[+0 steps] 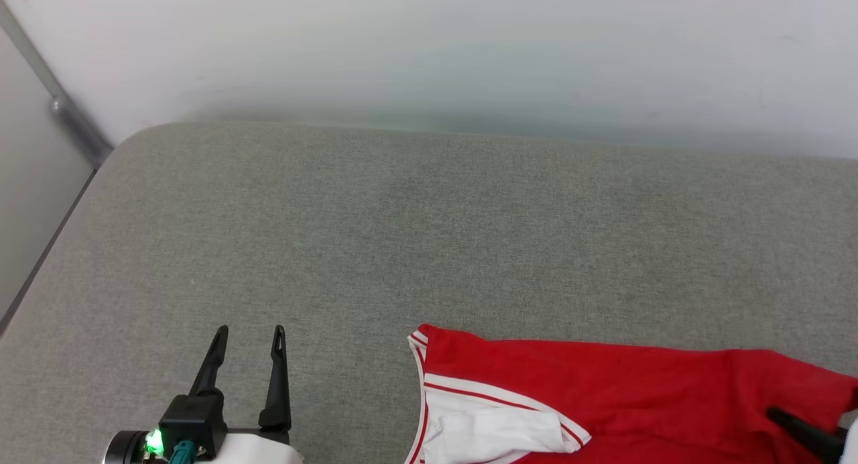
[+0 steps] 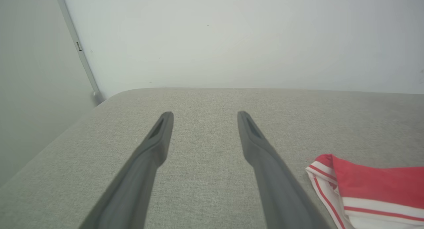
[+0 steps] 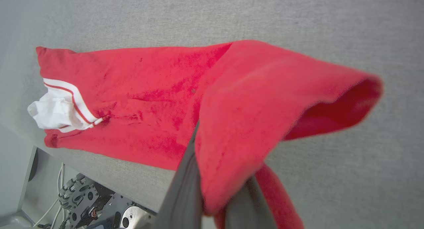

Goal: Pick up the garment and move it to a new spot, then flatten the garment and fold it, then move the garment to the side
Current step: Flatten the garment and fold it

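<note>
The garment (image 1: 603, 397) is a red shirt with a white sleeve and red-and-white striped trim, lying folded long at the near right of the grey padded surface (image 1: 402, 236). My right gripper (image 1: 781, 417) is at the garment's right end, shut on a fold of red cloth. In the right wrist view the right gripper (image 3: 212, 189) holds that fold raised above the rest of the garment (image 3: 132, 100). My left gripper (image 1: 249, 331) stands open and empty to the left of the shirt, apart from it. The left wrist view shows the left gripper (image 2: 204, 114) with the garment's striped corner (image 2: 374, 186) at its right.
A pale wall (image 1: 429, 48) runs along the far edge of the surface. The surface's rounded far left corner (image 1: 134, 142) meets a grey strip that runs up the wall. Below the near edge, the robot's base (image 3: 96, 206) with cables shows in the right wrist view.
</note>
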